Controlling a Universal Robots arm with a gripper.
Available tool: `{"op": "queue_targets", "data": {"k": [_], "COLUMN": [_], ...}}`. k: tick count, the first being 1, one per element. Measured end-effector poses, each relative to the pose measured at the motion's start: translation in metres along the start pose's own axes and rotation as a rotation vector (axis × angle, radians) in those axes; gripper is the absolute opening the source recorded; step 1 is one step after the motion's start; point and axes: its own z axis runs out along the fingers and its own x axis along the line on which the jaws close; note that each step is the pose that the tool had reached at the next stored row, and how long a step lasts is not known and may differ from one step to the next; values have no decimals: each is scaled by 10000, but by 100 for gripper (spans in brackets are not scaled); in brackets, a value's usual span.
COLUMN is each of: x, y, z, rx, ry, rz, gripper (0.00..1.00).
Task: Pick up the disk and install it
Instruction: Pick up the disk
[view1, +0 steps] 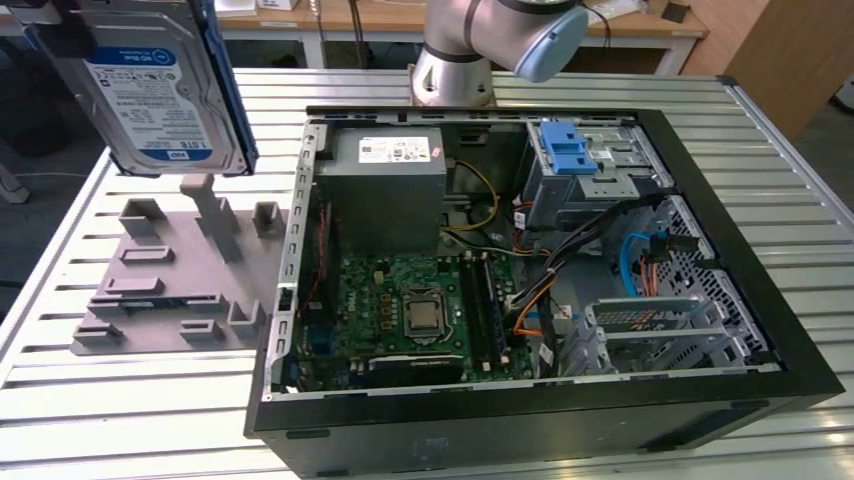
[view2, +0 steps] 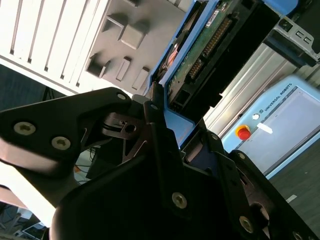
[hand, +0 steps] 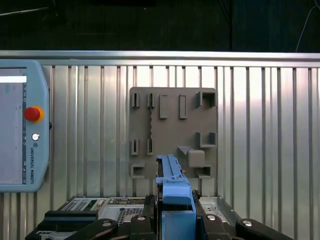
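The disk (view1: 147, 90), a flat metal drive with a blue-and-white label and a blue carrier frame, hangs upright in the air at the exterior view's upper left, above the grey slotted fixture plate (view1: 174, 280). In the second wrist view my gripper (view2: 175, 125) is shut on the disk (view2: 210, 45), whose green circuit board and blue edge run out from between the black fingers. In the first wrist view the disk's blue edge (hand: 172, 180) stands between the gripper (hand: 175, 212) and the fixture plate (hand: 172, 120) below it.
An open black computer case (view1: 747, 300) lies on the slatted metal table, with a motherboard, cables and a drive bay with a blue carrier (view1: 574, 150) inside. The arm's base (view1: 454, 60) stands behind the case. A teach pendant (hand: 20, 125) lies beside the fixture.
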Motion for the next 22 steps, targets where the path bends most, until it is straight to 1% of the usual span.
{"op": "queue_targets", "data": {"k": [2,7,9,11,18,22], "x": [21,120,137,145,148,148], "y": [-24,-64,-125,-206,-444,-547], "z": [-1,-2,-3,-4,-4,-3], "rx": [-1,0,-4,-14,-30,-32], "ry": [0,0,0,0,0,-1], "rz": [0,1,0,1,1,0], "gripper": [36,36,36,36,36,36]}}
